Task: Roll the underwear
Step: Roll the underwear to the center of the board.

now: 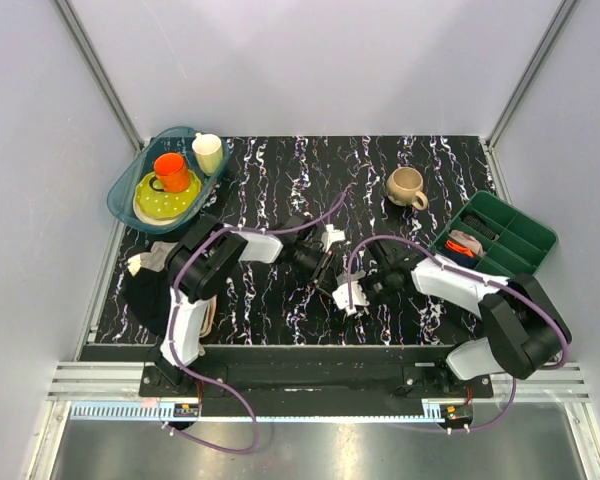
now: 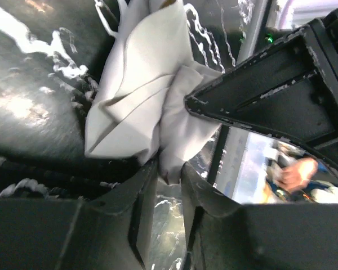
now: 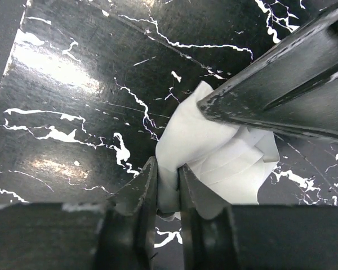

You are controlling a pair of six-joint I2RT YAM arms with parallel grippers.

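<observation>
Underwear (image 2: pixel 135 95), mid-roll, one item.
Left gripper (image 2: pixel 168 171) and right gripper (image 3: pixel 169 175) each pinch it (bunched); keep your tension even while turning.

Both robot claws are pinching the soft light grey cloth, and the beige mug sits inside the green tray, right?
No. The top external view shows the beige ceramic mug on the black marble table, beside the green plastic tray, not inside it. The left gripper and right gripper do pinch the light grey soft cloth.
</observation>
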